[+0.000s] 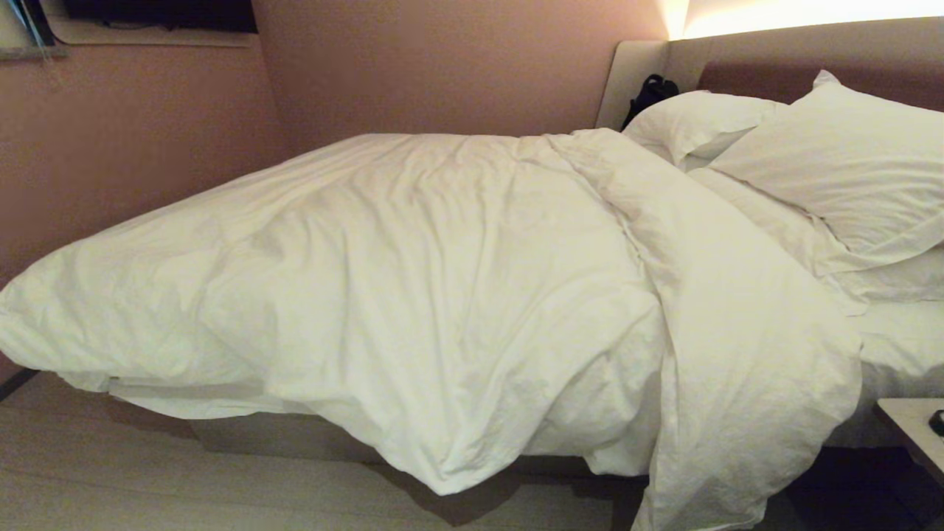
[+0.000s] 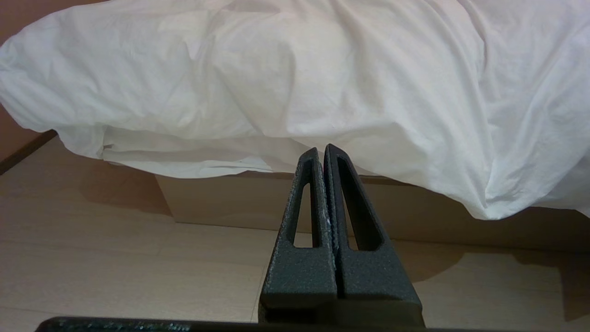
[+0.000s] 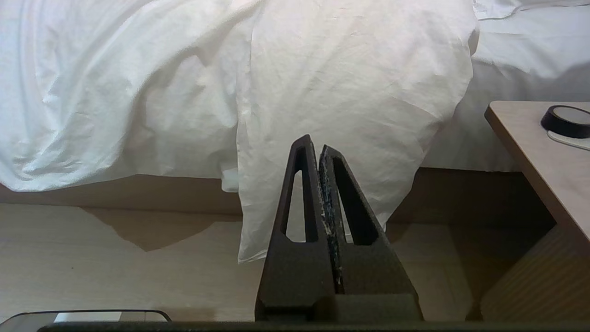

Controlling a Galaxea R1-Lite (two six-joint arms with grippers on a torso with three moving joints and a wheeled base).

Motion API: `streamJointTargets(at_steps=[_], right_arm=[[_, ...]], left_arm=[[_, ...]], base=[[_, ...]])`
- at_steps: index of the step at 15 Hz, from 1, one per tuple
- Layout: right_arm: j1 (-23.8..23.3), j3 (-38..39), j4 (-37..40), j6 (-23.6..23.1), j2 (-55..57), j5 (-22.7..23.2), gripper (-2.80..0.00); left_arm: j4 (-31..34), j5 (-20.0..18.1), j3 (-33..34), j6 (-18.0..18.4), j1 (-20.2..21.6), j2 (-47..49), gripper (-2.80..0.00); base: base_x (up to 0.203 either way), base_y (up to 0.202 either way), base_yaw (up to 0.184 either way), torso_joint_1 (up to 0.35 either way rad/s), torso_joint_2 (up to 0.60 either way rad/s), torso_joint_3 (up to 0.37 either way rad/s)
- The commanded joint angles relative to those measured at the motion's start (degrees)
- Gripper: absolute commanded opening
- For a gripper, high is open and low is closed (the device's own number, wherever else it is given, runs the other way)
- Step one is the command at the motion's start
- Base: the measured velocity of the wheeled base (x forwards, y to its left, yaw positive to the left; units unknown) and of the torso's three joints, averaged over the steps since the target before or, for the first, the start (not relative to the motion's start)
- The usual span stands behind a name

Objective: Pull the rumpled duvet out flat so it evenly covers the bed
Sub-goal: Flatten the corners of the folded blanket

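The white duvet lies rumpled over the bed, bunched toward the foot. One folded flap hangs over the near side almost to the floor. Neither arm shows in the head view. My left gripper is shut and empty, held low over the floor, short of the duvet's hanging edge. My right gripper is also shut and empty, pointing at the hanging flap from a little way back.
Two white pillows lean on the padded headboard. A bedside table with a small dark round object stands at the right, close to the bed. A pale wooden floor runs along the near side; a pinkish wall is behind.
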Motion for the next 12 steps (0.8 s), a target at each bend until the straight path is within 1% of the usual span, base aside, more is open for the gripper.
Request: streamJointTargets(at_steps=[1,8,12], right_arm=[[0.02,-0.02,0.0,-0.03,-0.02,0.01,-2.8],[0.02,-0.02,0.0,-0.03,-0.02,0.01,-2.8],[0.02,0.06,0.0,-0.03,-0.02,0.01,-2.8]], left_arm=[[-0.06,0.02,0.0,0.0,0.0,0.0,-2.8],[-0.04,-0.38,0.0,0.13,0.02,0.0,-2.8],[-0.06,0.11,0.0,-1.14,0.0,0.0,-2.8]], base=[[0.0,0.0,0.0,0.0,0.0,0.0],[0.0,0.0,0.0,0.0,0.0,0.0],[0.0,0.0,0.0,0.0,0.0,0.0]])
